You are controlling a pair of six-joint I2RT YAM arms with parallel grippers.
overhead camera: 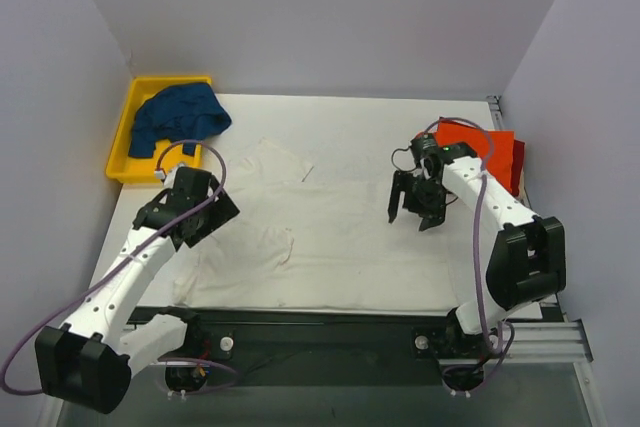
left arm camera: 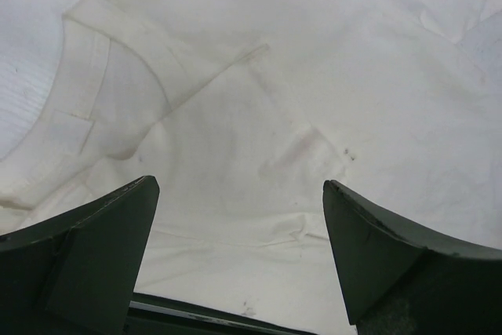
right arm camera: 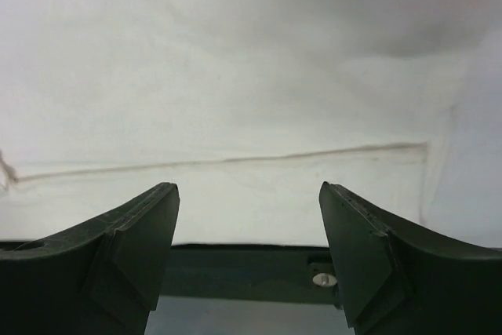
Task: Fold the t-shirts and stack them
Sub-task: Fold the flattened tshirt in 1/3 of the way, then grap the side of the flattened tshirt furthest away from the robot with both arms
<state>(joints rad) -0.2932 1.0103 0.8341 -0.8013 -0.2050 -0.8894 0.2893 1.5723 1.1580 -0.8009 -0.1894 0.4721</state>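
Off-white t-shirt (overhead camera: 330, 237) spread flat on the bench (overhead camera: 400, 117), its longer extent running left to right between the two arms. The left hand (left arm camera: 239, 256), jaws wide and empty, is poised over the left end, where the collar shows in its wrist view. The right hand (overhead camera: 410, 217), jaws parted and empty, hangs above the right end, where a stitched hem line crosses its view. Each hand is nearest its own end, so a fold probably begins from both sides. Dark blue t-shirt (overhead camera: 180, 117) lies in the yellow bin (overhead camera: 125, 142). Orange-red t-shirt (overhead camera: 480, 139) and dark red t-shirt (overhead camera: 517, 162) sit far right. No brand, label or writing is legible.
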